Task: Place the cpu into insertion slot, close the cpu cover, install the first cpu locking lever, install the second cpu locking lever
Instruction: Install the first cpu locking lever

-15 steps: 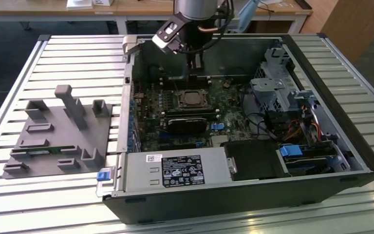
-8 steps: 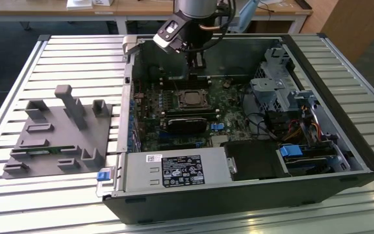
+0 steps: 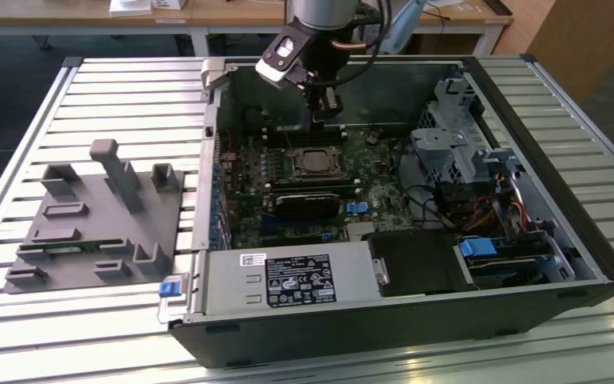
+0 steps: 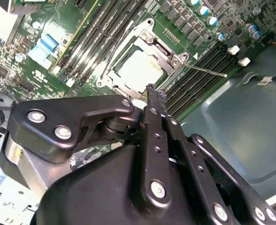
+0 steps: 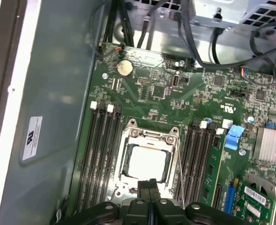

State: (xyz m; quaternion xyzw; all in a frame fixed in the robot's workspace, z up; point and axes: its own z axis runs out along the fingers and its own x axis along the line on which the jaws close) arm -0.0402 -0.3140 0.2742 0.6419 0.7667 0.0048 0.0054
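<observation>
The cpu [image 5: 146,162] lies in the insertion slot [image 3: 312,162] on the green board, its silver face showing in both wrist views [image 4: 139,69]. The cpu cover [image 5: 128,140] rests flat around it as a silver frame [image 4: 164,50]. One thin wire locking lever [image 4: 204,71] sticks out from a socket corner over the black memory slots. Another thin lever [image 5: 179,164] runs along the socket's side. My gripper [image 3: 324,108] hangs just above the socket's edge, its black fingertips [image 5: 149,184] pressed together with nothing between them [image 4: 155,97].
The open computer case [image 3: 563,184] stands on a slatted metal table. Memory slots [image 5: 100,150] flank the socket. A black module [image 3: 307,204] sits below it in the exterior view, drive cages and cables [image 3: 467,152] at the exterior view's right. A grey fixture [image 3: 93,216] lies outside, left.
</observation>
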